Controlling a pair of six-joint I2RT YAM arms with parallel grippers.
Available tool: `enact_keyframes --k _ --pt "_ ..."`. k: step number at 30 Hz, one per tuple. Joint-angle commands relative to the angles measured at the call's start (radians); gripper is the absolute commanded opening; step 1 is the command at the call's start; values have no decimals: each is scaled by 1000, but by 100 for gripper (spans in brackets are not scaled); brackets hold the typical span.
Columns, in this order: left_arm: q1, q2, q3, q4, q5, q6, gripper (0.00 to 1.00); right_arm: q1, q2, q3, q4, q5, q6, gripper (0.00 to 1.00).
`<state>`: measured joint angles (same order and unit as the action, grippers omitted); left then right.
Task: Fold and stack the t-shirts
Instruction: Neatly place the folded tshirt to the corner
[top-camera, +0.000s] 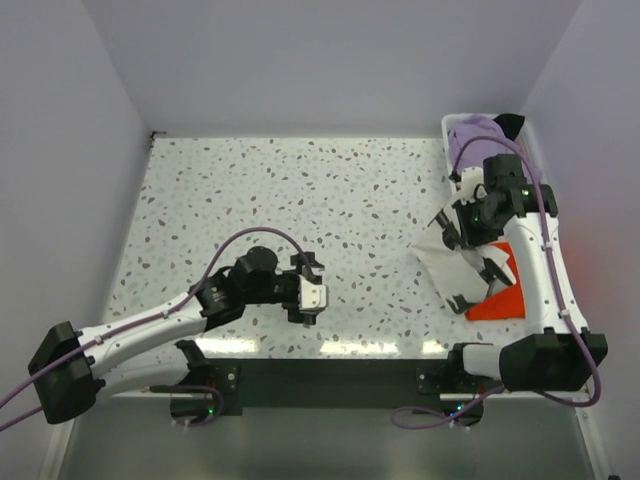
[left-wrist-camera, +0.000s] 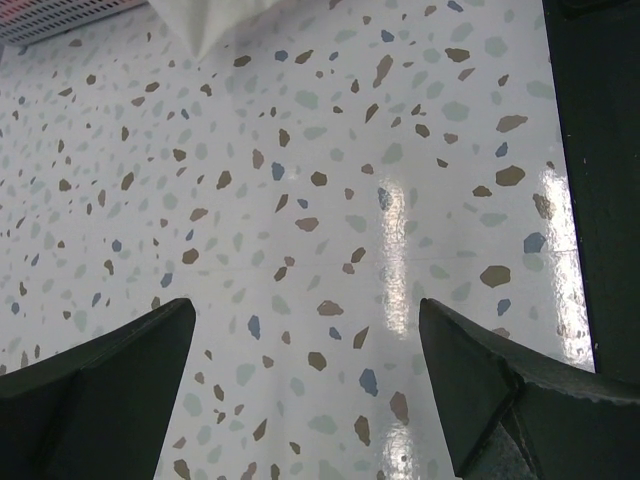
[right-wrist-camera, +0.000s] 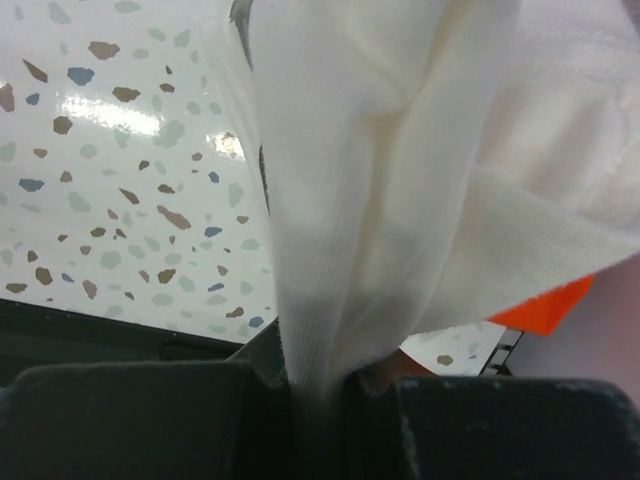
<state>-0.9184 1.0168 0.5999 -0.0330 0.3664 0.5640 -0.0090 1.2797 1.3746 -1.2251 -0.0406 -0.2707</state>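
Note:
My right gripper (top-camera: 449, 226) is shut on a bunched fold of the cream-white t-shirt (top-camera: 452, 268), lifting it off the table at the right side. In the right wrist view the cream-white t-shirt (right-wrist-camera: 400, 170) runs down into the closed gripper (right-wrist-camera: 322, 392). The orange-red t-shirt (top-camera: 499, 296) lies flat under it, and a corner of this orange-red t-shirt (right-wrist-camera: 545, 305) shows beneath the white cloth. A lavender t-shirt (top-camera: 476, 133) sits in the basket. My left gripper (top-camera: 311, 294) hovers open over bare table near the front, with nothing between its fingers (left-wrist-camera: 100, 390).
A white plastic basket (top-camera: 449, 127) stands in the far right corner against the wall. In the left wrist view its perforated side (left-wrist-camera: 50, 20) and a tip of white cloth (left-wrist-camera: 205, 22) show far ahead. The black front rail (top-camera: 330, 375) borders the speckled table.

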Motion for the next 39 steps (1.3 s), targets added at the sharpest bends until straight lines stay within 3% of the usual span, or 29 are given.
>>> enact_keyframes --k 1,8,26,39 --pt "4 -27 -18 -7 -11 13 100 -55 32 37 -28 13 -25 0" --pt "4 -49 -29 -34 -26 39 100 -206 101 12 9 -39 -32 0" --pt "4 -6 -26 -59 -6 106 100 -434 173 -25 110 -100 -151 0" --pt "9 32 -3 -70 -4 122 100 -546 302 -135 346 -79 -278 0"
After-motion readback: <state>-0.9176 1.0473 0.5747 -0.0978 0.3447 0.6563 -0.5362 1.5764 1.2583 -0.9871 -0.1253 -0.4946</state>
